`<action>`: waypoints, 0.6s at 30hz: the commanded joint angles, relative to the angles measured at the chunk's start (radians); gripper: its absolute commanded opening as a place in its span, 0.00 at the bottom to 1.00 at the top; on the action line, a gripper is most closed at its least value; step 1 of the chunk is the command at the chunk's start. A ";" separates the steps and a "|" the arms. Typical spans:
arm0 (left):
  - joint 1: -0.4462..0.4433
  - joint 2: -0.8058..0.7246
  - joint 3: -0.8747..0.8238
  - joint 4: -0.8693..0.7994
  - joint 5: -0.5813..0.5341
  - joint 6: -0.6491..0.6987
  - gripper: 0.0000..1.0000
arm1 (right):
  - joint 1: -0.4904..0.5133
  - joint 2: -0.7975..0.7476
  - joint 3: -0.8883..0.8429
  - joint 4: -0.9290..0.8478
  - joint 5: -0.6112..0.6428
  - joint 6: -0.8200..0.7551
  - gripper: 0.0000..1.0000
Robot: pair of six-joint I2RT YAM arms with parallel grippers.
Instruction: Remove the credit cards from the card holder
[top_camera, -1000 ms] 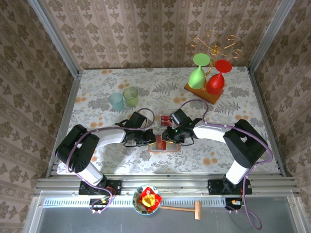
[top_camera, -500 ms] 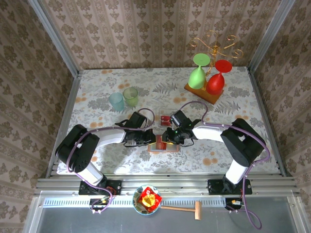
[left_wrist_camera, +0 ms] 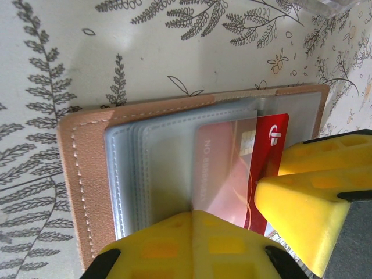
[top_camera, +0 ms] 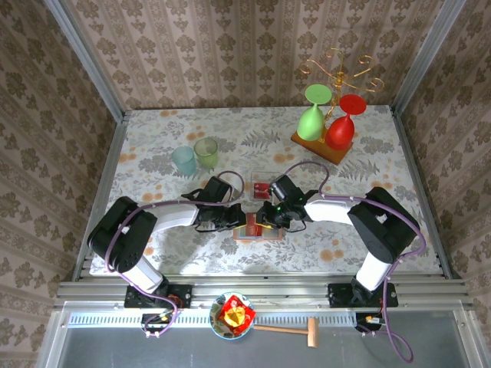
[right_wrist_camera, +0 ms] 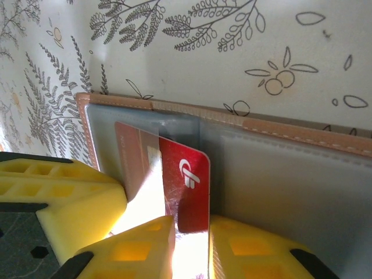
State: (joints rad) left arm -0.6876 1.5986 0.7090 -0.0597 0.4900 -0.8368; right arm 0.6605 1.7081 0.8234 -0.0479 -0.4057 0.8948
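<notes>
The floral worktop carries the card holder, which lies open and flat near the middle of its near edge. The left arm and right arm reach in to the card holder from either side. Well beyond it to the right is a wooden stand with a green glass and a red glass. Beyond it to the left two cups sit side by side. Just beyond the card holder a second red card lies on the worktop. A red credit card sticks halfway out of a clear pocket. The right gripper has its jaws closing on that card's free edge. The left gripper has its jaws clenched on nothing, with its tip down on the grey-blue pockets.
</notes>
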 commanded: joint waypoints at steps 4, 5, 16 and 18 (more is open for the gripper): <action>-0.006 0.018 -0.005 -0.037 -0.014 0.022 0.07 | -0.007 -0.002 -0.027 0.043 -0.027 0.021 0.16; -0.005 0.017 -0.003 -0.038 -0.016 0.022 0.07 | -0.008 -0.001 -0.030 0.047 -0.027 0.022 0.15; -0.005 0.015 -0.006 -0.038 -0.018 0.021 0.08 | -0.030 -0.043 -0.051 0.000 0.001 -0.004 0.12; -0.004 0.015 -0.008 -0.037 -0.018 0.021 0.08 | -0.033 -0.052 -0.051 -0.018 0.009 -0.012 0.12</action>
State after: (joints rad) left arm -0.6876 1.5982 0.7090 -0.0601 0.4896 -0.8368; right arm 0.6380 1.6810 0.7902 -0.0082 -0.4263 0.8948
